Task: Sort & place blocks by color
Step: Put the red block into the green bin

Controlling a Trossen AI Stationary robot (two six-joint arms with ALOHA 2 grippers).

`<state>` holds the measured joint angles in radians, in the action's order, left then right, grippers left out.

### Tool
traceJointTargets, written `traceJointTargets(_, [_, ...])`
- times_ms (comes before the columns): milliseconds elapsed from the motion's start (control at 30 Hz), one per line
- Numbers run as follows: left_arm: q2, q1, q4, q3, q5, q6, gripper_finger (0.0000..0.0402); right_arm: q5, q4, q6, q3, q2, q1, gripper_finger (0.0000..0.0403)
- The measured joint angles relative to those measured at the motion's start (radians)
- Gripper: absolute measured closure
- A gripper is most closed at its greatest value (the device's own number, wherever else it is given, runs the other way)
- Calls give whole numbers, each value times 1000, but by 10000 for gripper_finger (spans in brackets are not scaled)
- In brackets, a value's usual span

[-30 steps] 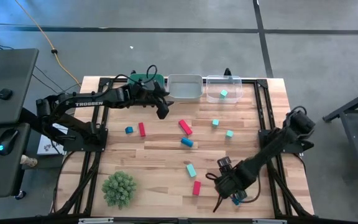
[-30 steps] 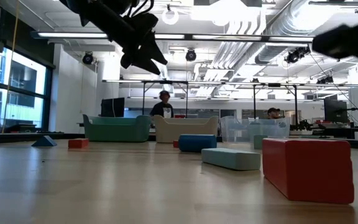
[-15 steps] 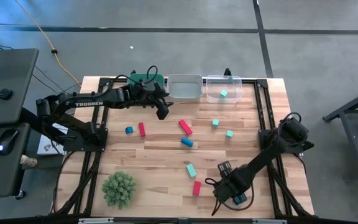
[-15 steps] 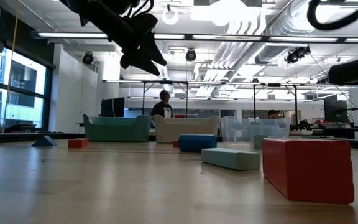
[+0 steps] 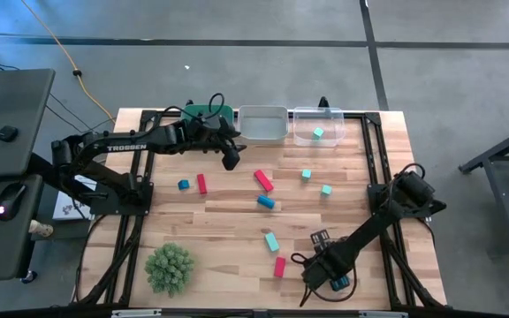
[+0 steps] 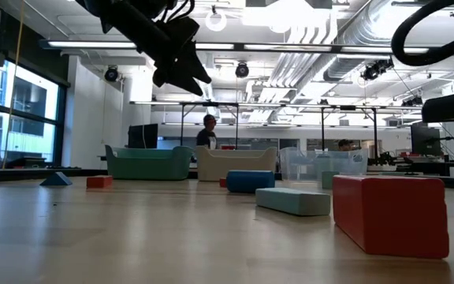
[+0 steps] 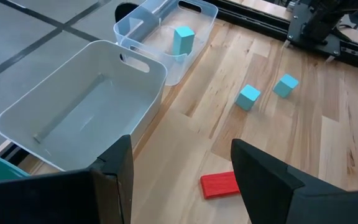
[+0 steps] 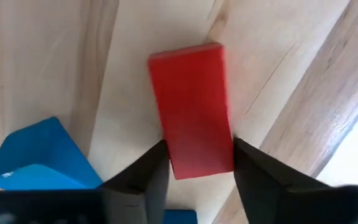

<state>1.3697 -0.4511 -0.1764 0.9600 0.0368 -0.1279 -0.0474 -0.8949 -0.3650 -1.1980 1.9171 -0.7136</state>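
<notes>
Red, blue and light teal blocks lie scattered on the wooden table (image 5: 237,221); one teal block (image 5: 318,133) is in the clear bin. My right gripper (image 8: 197,180) points down at the near right (image 5: 323,269), closing on a red bar (image 8: 191,106). A blue block (image 8: 33,155) lies beside that bar. The high view hides the bar under the gripper. My left gripper (image 5: 231,161) hangs open above the far middle of the table, in front of the bins, with nothing between its fingers (image 7: 182,180). My right gripper has the red bar's two long sides (image 8: 197,158) between its two fingers, near one end of the bar. The fingers come from above, pointing down, and lie across the bar. The bar lies flat on the table.
Along the far edge stand a green bin (image 5: 203,112), a white bin (image 5: 263,124) and a clear bin (image 5: 330,115). A green spiky ball (image 5: 170,268) sits near the front left. Another red bar (image 5: 279,266) and a teal block (image 5: 272,241) lie left of my right gripper.
My right gripper has sunk toward the table at the near right, drifting slightly toward the near edge. The blocks lie where they were.
</notes>
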Motion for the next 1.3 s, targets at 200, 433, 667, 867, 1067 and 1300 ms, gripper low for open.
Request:
traceJointTargets(200, [0, 0, 0, 0, 0, 1, 213, -12, 3, -42, 0, -3, 0, 293])
traceJointTargets(433, [0, -2, -31, 0, 20, -10, 213, 25, -45, -118, -51, 5, 3, 293])
traceJointTargets(667, [0, -2, -79, 0, -29, -148, 213, 89, -136, -265, -139, 3, 38, 293])
traceJointTargets(867, [0, -2, -76, 0, -134, -253, 213, 184, -236, -352, -236, 2, 102, 293])
traceJointTargets(1067, [0, -2, -75, 0, -220, -311, 213, 245, -276, -391, -325, 2, 197, 293])
traceJointTargets(1300, [0, -3, -75, 0, -251, -368, 213, 310, -280, -398, -417, 1, 334, 293])
